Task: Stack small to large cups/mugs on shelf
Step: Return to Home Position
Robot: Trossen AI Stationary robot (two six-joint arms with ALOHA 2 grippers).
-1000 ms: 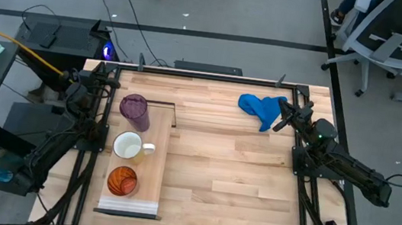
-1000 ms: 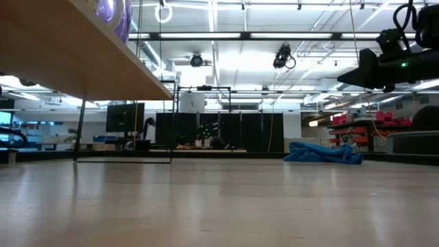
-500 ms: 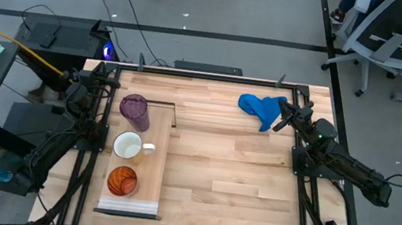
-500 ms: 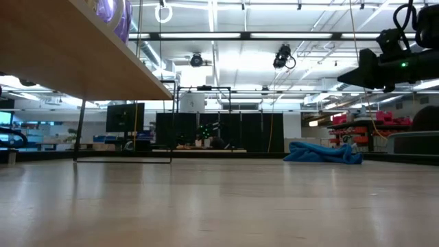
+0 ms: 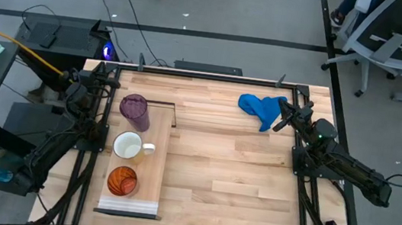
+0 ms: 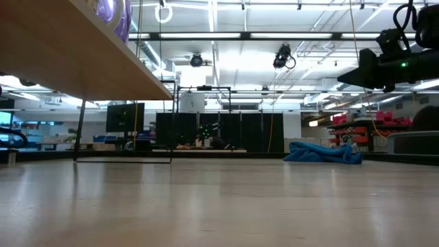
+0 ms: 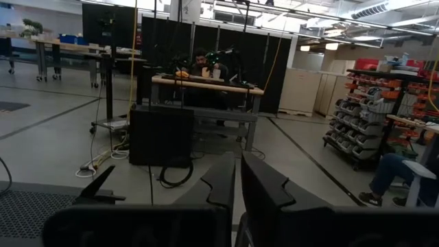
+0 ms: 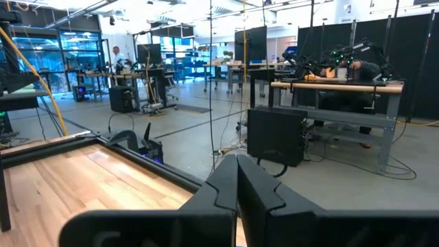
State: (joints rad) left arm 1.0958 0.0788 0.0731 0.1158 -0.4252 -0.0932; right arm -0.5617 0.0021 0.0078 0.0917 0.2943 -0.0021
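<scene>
The three cups stand in one row on the shelf (image 5: 151,177), at the left side of the table (image 5: 239,179). The purple tumbler (image 5: 134,110) is at the end with the dark metal frame, the white mug (image 5: 128,147) is in the middle with its handle turned toward the open table, and the orange cup (image 5: 123,180) is nearest the white-edged end. They are upright and apart from each other, not one inside another. So I judge the placing to be done, and the arms are already parked.

The left gripper (image 7: 237,160) has its fingers pressed together on nothing. Its arm is folded along the left edge of the table, just beside the shelf. The right gripper (image 8: 237,159) is also closed and empty. It is at the far right, near the blue cloth (image 5: 261,108) and well apart from the cups.

The danger I see is on the left side. In the low view the shelf is a raised board on thin legs, and the tumbler stands close to its edge. If the left arm swings wide, it could knock the board and tip the tumbler. The right arm has no such risk; at most it could catch the cloth.
</scene>
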